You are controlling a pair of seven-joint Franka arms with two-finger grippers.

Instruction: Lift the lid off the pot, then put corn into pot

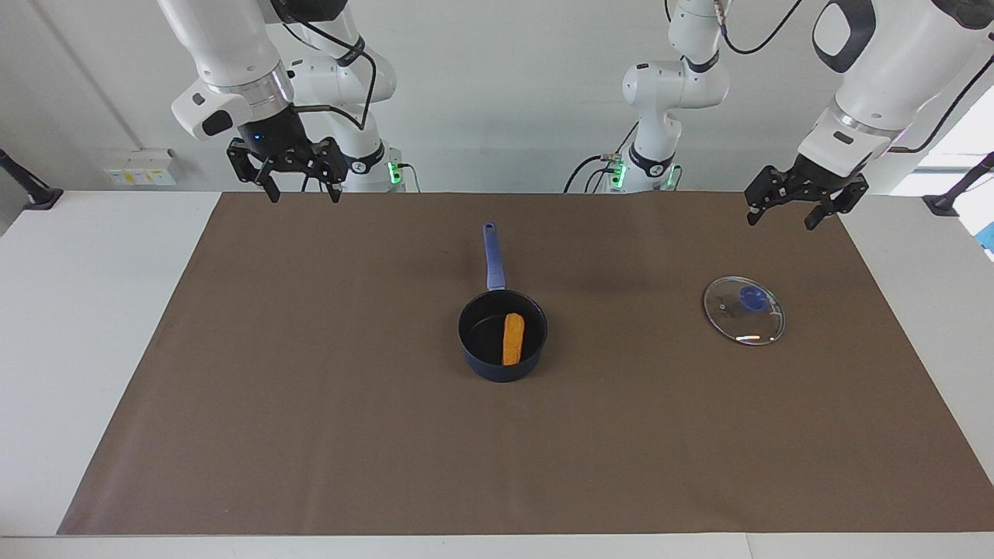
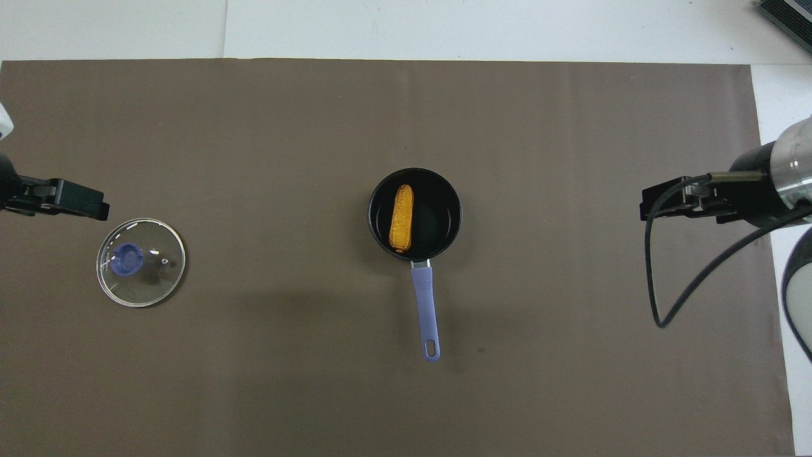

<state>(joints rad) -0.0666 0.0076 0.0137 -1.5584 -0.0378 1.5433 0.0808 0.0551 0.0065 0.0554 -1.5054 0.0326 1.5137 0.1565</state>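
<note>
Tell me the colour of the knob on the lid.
Blue, at the centre of the clear glass lid; the overhead view shows it best.

Brown mat spread over white table. Pale wall socket box toward the right arm's end.

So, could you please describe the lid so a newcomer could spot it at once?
On the brown mat, look toward the left arm's end, away from the pot in the middle. The lid lies flat there: a clear glass disc with a blue knob.
</note>
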